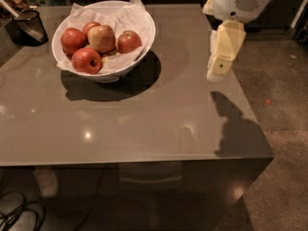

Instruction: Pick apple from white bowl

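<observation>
The white bowl (144, 32), lined with crumpled white paper, stands at the table's back left and holds several apples. The red-orange apple (129, 41) lies at the right side of the bowl. Beside it are a larger yellow-tan apple (101, 37) and a deep red apple (86, 60) at the front. My gripper (219, 64) hangs on its cream arm above the table's right edge. It is well to the right of the bowl, points down and holds nothing.
A small black mesh cup (26, 27) stands at the table's far left corner. The grey table (144, 124) drops off at the front and right edges. Cables (19, 215) lie on the floor at the lower left.
</observation>
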Available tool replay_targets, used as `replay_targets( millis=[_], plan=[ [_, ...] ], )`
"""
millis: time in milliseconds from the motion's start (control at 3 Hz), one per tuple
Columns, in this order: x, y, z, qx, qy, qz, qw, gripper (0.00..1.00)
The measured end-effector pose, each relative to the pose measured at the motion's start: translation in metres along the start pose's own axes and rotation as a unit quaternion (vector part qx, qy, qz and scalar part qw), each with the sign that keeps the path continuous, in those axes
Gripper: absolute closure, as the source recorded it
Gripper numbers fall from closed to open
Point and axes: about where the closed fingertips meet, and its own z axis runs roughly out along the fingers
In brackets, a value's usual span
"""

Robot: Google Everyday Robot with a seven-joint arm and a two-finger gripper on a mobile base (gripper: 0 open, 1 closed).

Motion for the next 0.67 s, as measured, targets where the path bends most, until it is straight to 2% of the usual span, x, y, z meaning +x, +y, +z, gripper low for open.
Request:
replay_targets(
  millis=[333, 667],
  plan=[
    [-0.0365, -0.0280, 0.0117, -0.008, -0.007, -0.030, 0.9995, 0.00],
    [-0.0460, -0.0343, 0.0108, 0.003, -0.016, -0.035, 0.9993, 0.00]
  ],
)
